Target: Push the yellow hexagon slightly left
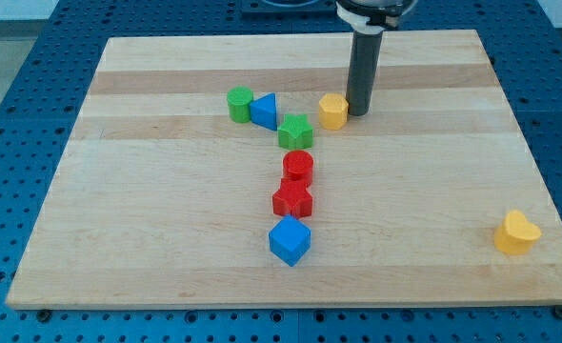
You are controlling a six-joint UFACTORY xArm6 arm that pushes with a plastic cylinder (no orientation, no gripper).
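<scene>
The yellow hexagon (332, 110) sits on the wooden board (167, 238) a little above the middle. My tip (358, 113) stands right beside the hexagon's right side, touching or nearly touching it. The dark rod rises straight up from there to the view's top. A green star (295, 131) lies just left and below the hexagon.
A green cylinder (240, 104) and a blue triangle (264, 110) sit left of the star. A red cylinder (298, 167), a red star (292, 200) and a blue cube (290, 240) run down the middle. A yellow heart (516, 232) lies at the lower right.
</scene>
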